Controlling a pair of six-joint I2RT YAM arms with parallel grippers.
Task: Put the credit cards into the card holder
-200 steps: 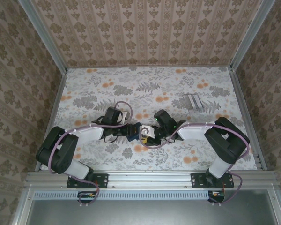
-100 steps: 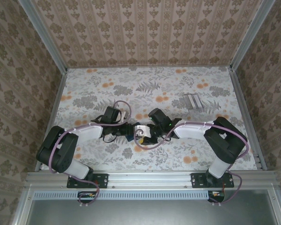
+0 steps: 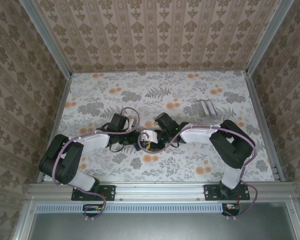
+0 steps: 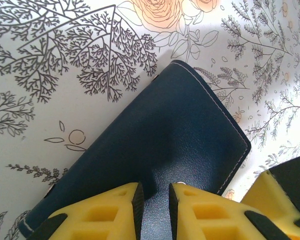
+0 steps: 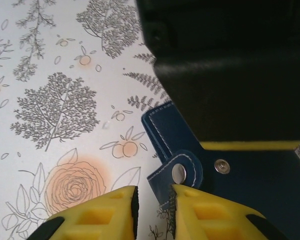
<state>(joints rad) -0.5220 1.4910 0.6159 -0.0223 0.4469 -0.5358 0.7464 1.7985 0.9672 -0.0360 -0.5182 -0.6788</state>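
- Fingers of the left gripper stand almost together. Their yellow pads press from both sides onto a strip of navy leather, clamped on the card holder.
- Just ahead of those tips the leather puckers into a dark crease, and a small metal stud sits against one pad.
- Yellow fingers of the right gripper are likewise drawn close, with a narrow slot between them. The slot sits at the edge of the holder's rounded snap tab, and whether it pinches that tab cannot be told.
- The tab carries a silver snap, and a second snap shows on the panel beside it.
- In the right wrist view the black body of the left gripper looms over the holder and hides much of it.
- On the floral table the card holder lies slanted, its stitched rounded corner pointing away from the left gripper.
- From above, both arms reach inward and the two grippers meet at the middle of the table, nearer its front edge.
- Pale grey pieces lie well apart toward the far right, too small to tell what they are.
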